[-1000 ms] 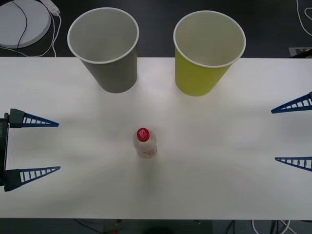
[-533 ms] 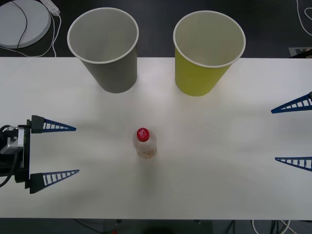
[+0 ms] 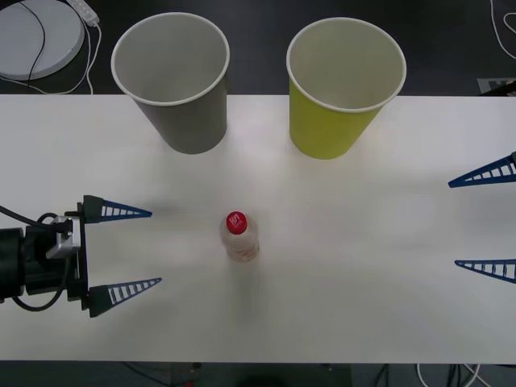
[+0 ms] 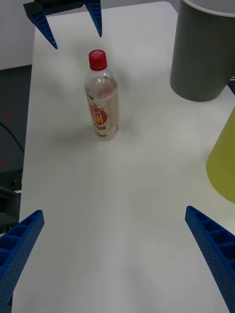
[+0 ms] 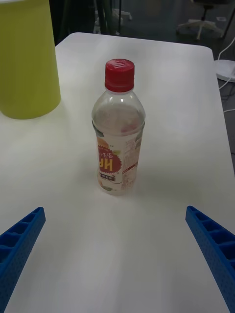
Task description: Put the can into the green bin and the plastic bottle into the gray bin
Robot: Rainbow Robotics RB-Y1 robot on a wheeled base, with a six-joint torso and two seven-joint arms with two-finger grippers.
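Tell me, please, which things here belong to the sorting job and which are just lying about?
Job:
plastic bottle
gray bin
green bin
left gripper, open
right gripper, open

Lying about:
round white disc and white cable, beyond the table

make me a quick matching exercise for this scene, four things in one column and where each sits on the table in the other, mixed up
Things:
1. gray bin
2. green bin
3. bottle
4. left gripper

Places:
A. upright near the table's middle, red cap on
B. far edge, on the robot's right
C. over the table on the robot's left, jaws open toward the bottle
D. far edge, on the robot's left

Pairs: 1-D, 2-B, 3-A, 4-C

The right gripper waits open at the table's right edge.
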